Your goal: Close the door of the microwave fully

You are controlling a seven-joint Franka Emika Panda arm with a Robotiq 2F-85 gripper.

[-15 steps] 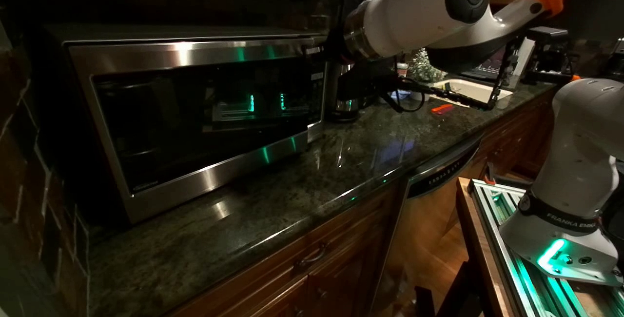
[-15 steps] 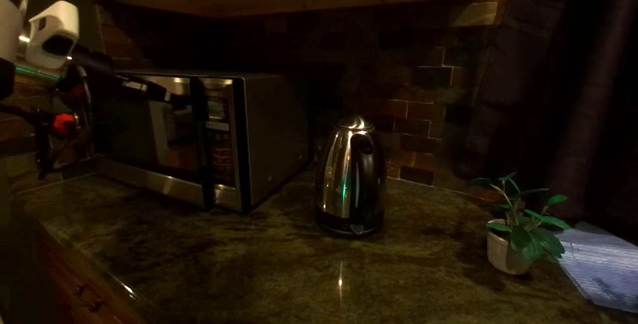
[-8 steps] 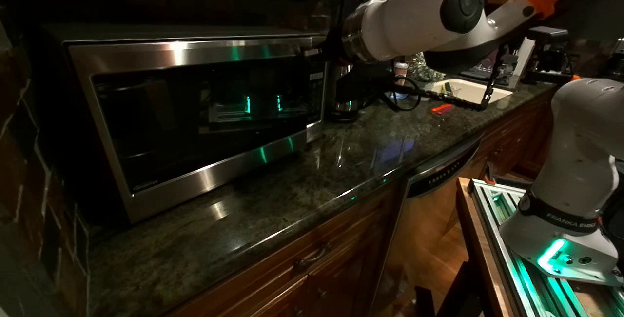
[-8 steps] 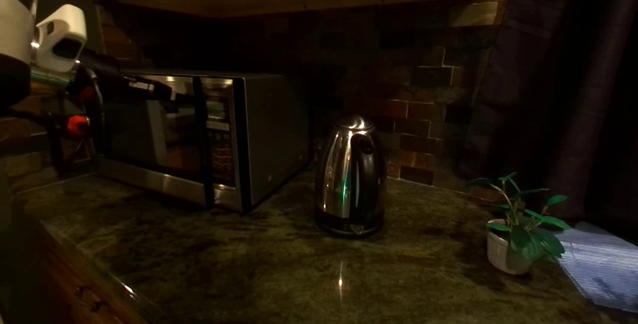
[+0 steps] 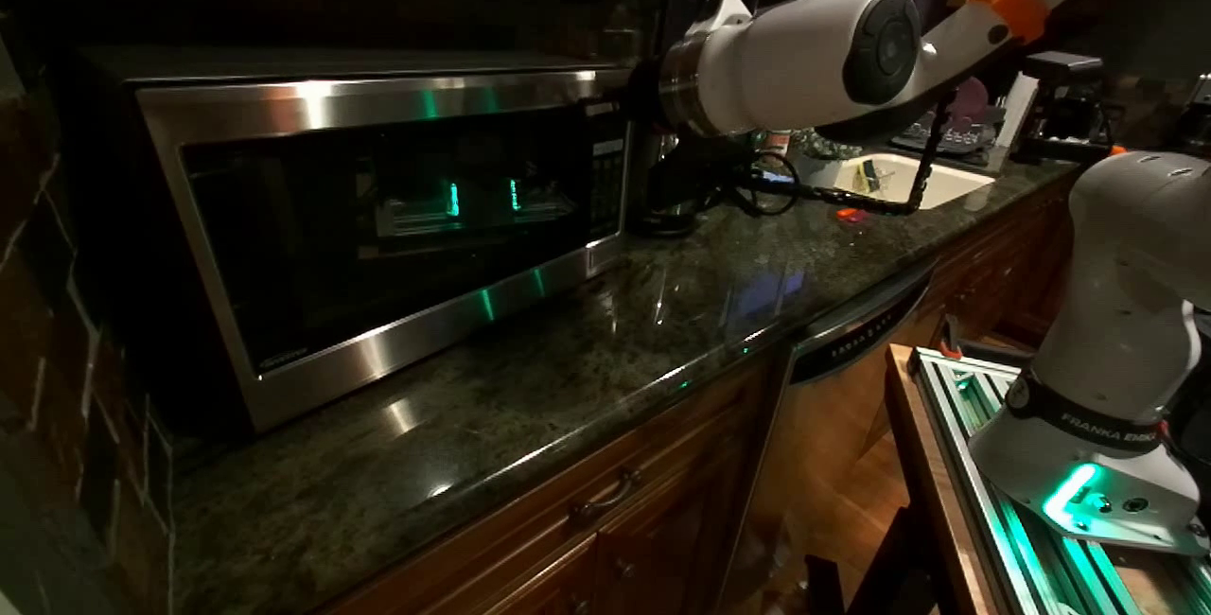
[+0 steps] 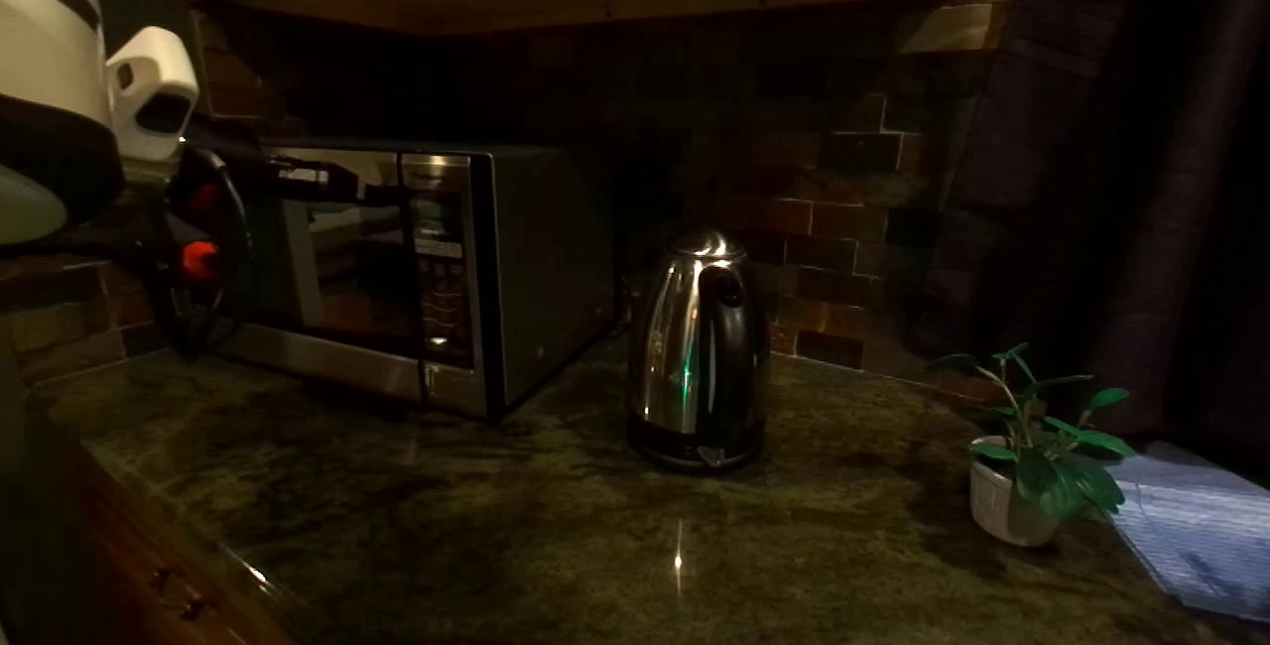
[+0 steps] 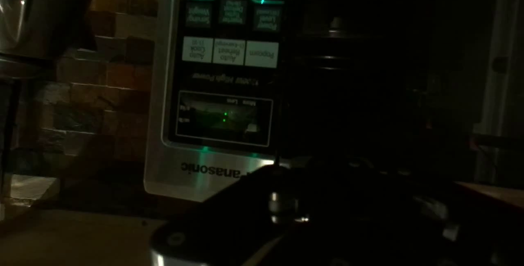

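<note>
White arm (image 5: 785, 66) with dark grey joint cap (image 5: 882, 47) and orange band (image 5: 1012, 12). Base (image 5: 1126, 473) with black collar (image 5: 1088, 424) lettered FRANKA and glowing green strip (image 5: 1070, 490). Pincer (image 6: 377, 193) and cable (image 5: 866, 202), black.

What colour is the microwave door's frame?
Silver, green-streaked in places; the door's frame shows best in an exterior view.

Silver-framed black door (image 5: 369, 237), mottled green-brown countertop (image 5: 530, 378)
</note>
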